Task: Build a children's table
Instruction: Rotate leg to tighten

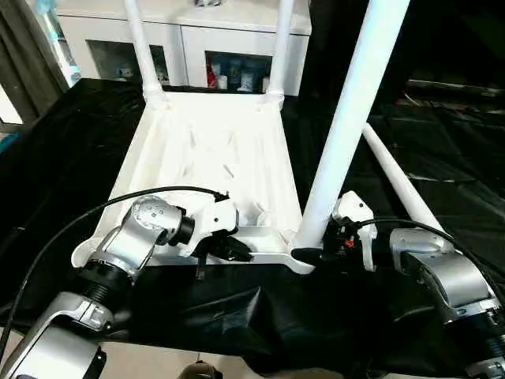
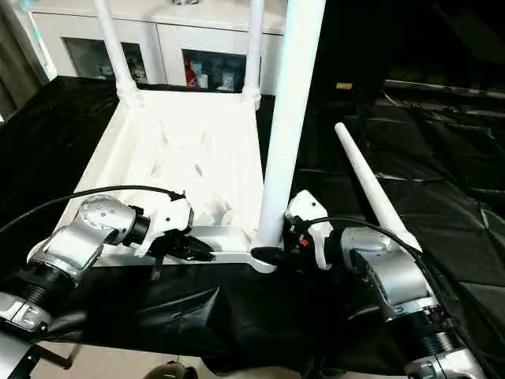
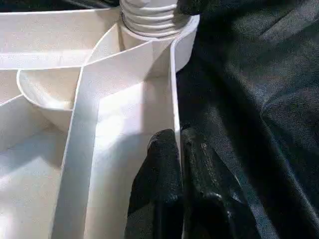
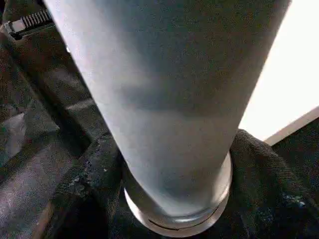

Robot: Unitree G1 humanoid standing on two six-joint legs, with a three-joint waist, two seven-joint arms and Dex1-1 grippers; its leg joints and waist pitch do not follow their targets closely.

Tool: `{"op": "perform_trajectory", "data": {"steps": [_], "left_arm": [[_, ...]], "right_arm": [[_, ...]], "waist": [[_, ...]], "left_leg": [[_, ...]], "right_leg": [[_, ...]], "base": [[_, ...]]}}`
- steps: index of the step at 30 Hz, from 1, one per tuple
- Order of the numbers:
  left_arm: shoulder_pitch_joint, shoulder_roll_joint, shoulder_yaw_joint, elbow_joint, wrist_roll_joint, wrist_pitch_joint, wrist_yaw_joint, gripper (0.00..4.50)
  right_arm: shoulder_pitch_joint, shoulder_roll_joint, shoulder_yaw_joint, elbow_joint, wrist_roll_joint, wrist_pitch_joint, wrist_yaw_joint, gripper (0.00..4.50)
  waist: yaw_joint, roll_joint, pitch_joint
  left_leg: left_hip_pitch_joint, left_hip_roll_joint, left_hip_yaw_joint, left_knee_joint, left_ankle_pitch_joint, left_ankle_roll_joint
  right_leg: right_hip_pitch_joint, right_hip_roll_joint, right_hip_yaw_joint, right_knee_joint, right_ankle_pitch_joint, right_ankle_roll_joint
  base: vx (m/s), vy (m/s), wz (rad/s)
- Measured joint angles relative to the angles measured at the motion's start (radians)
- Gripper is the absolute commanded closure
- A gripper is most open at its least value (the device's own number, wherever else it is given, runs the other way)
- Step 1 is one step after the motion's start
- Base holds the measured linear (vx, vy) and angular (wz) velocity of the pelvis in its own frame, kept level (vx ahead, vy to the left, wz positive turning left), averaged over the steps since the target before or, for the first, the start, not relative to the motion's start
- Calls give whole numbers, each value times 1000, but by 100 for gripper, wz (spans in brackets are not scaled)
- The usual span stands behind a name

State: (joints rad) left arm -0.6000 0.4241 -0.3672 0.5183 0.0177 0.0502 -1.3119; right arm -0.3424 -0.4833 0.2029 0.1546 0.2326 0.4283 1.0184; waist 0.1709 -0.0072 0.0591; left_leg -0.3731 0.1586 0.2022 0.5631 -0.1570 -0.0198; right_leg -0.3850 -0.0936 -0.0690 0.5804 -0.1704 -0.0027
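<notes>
On your left, the left gripper (image 1: pixel 229 251) is clenched on the near rim of the table top (image 1: pixel 213 150); in the left wrist view its two black fingers (image 3: pixel 164 169) pinch the thin white side wall, one inside and one outside. The top lies upside down on the black cloth (image 1: pixel 237 316), ribbed underside up. Two legs stand upright in its far corner sockets, the far left leg (image 1: pixel 138 43) and the far right leg (image 1: pixel 280 43). Behind them you have a white glass-door cabinet (image 1: pixel 237 47) with small items on its shelves.

Moving right, a third leg (image 1: pixel 351 118) rises from the near right corner socket (image 1: pixel 304 257), leaning a little to the right. The right gripper (image 1: pixel 312 254) sits at its base, fingers on either side of the tube, and you can see in the right wrist view that they flank it closely; whether they press it I cannot tell.

Further right, the fourth leg (image 1: pixel 398 178) lies loose on the cloth, angled away, just behind your right forearm.
</notes>
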Motion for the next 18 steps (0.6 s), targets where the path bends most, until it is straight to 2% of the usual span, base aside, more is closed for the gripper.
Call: {"op": "perform_trajectory", "data": {"steps": [3, 5, 7, 8, 13, 16, 18], "left_arm": [[-6, -21, 16, 18, 16, 25, 72, 450], [-37, -65, 27, 58, 49, 65, 172, 450], [-54, -97, 26, 75, 70, 96, 234, 450], [-55, -107, 26, 76, 74, 103, 250, 450], [-91, -233, 33, 109, 113, 217, 437, 450], [-104, -285, 36, 136, 134, 242, 501, 450], [-105, -289, 36, 137, 135, 243, 510, 450]], "right_arm": [[0, 66, -33, 34, -11, -5, -102, 180], [-11, 159, -88, 89, -32, -5, -269, 181], [-23, 206, -117, 117, -36, -5, -386, 181], [-25, 212, -124, 124, -36, -5, -411, 181], [-89, 388, -221, 214, -73, -13, -742, 181], [-121, 445, -248, 268, -104, -46, -866, 181], [-126, 449, -248, 277, -109, -56, -878, 181]], "waist": [[-6, -1, 0], [-17, -1, -1], [-30, 0, -1], [-31, 0, -1], [-44, 3, 0], [-55, 7, 1], [-58, 10, 1]], "left_leg": [[2, 0, 0, 0, 0, 0], [4, 0, 0, 0, 0, 0], [5, 0, -1, 0, 0, 0], [5, 0, -2, 0, 0, 0], [7, -2, -3, 2, 0, 0], [11, -2, -6, 2, 0, 0], [11, -2, -7, -1, 0, 0]], "right_leg": [[1, 0, 0, 0, -1, 2], [1, 0, 0, 1, -1, 2], [1, 0, 0, -1, -1, 3], [2, 0, -1, -3, -2, 3], [1, -1, -1, -5, -2, 3], [2, -1, -4, -11, -2, 4], [4, -1, -6, -18, -3, 4]], "base": [[0, 0, 0], [0, 0, 0], [0, 0, 0], [0, 0, 0], [0, 0, 0], [0, 0, 0], [0, 0, 0]]}}
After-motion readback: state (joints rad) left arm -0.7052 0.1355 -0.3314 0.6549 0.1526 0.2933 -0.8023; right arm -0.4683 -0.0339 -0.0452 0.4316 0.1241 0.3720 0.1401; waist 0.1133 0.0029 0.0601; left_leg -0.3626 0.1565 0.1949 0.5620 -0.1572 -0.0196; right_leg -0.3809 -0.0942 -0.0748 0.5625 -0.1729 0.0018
